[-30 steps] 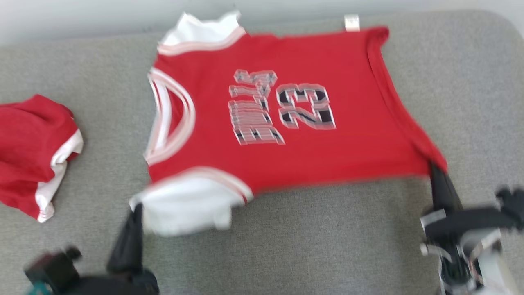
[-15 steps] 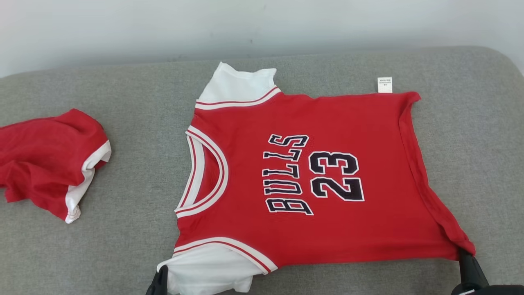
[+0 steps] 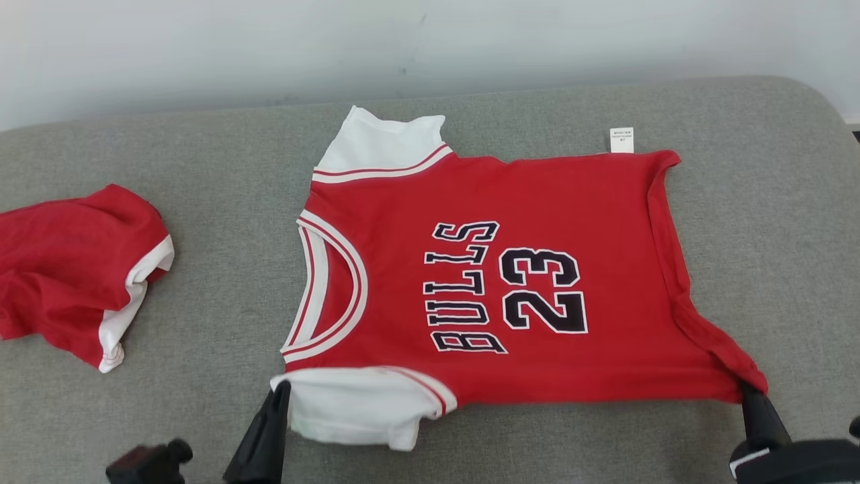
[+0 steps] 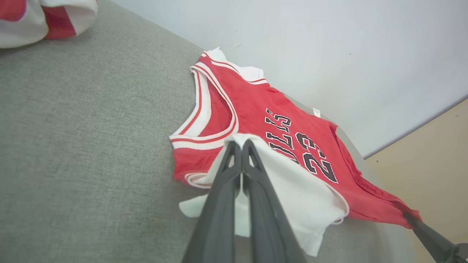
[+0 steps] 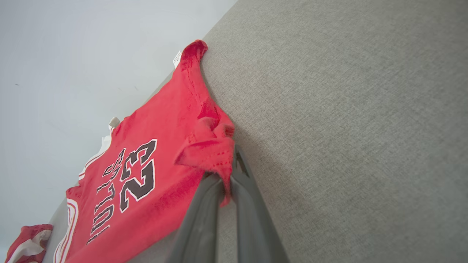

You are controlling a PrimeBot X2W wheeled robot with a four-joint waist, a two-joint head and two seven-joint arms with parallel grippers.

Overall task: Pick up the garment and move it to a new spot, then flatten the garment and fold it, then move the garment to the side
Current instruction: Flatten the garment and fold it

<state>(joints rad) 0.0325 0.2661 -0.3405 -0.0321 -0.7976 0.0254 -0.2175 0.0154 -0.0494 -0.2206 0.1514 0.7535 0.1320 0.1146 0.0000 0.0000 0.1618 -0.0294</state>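
Head view: your left pincer [image 3: 282, 391] grips the white sleeve [image 3: 349, 407] of the garment [image 3: 571, 195]; your right pincer [image 3: 750, 398] grips its red hem corner [image 3: 742, 376].

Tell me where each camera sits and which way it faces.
Head view: on the head, looking forward and down at the red jersey on the grey cushion; left end effector lower left, right end effector lower right.
Left wrist view: on the left wrist, looking along its end effector, shut on the white sleeve, across the jersey toward the wall.
Right wrist view: on the right wrist, looking along its end effector, shut on the red hem corner.
Shared: both wrist views show the 23 print.
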